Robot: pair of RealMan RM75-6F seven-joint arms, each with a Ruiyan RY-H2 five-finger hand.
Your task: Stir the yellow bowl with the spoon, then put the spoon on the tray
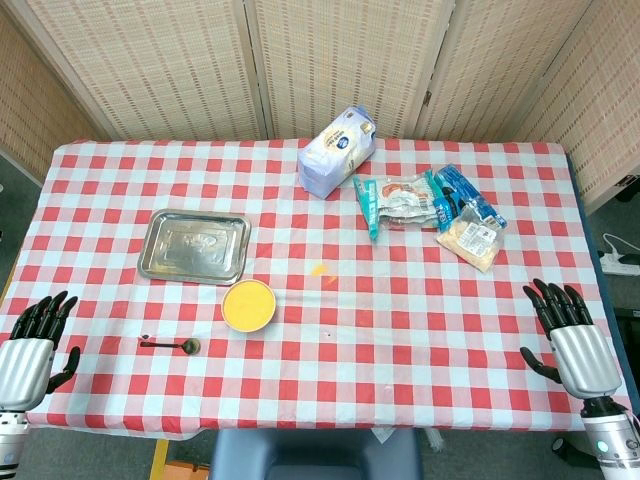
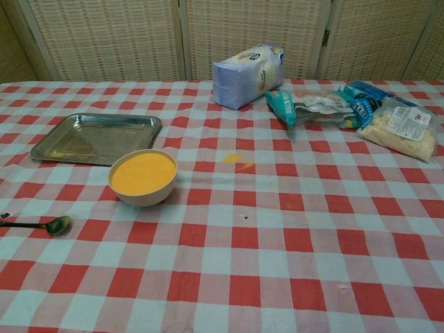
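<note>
The yellow bowl (image 1: 249, 305) (image 2: 143, 176) sits on the checked cloth, just in front of the metal tray (image 1: 195, 246) (image 2: 97, 138). A small dark spoon (image 1: 171, 345) (image 2: 38, 225) lies flat to the left of the bowl, handle pointing left. My left hand (image 1: 35, 337) hovers open at the table's near left corner, well left of the spoon. My right hand (image 1: 573, 337) hovers open at the near right edge, far from everything. Neither hand shows in the chest view.
A white and blue bag (image 1: 336, 150) (image 2: 246, 74) stands at the back centre. Several food packets (image 1: 430, 205) (image 2: 350, 111) lie at the back right. A small yellow spot (image 1: 320, 269) marks the cloth right of the bowl.
</note>
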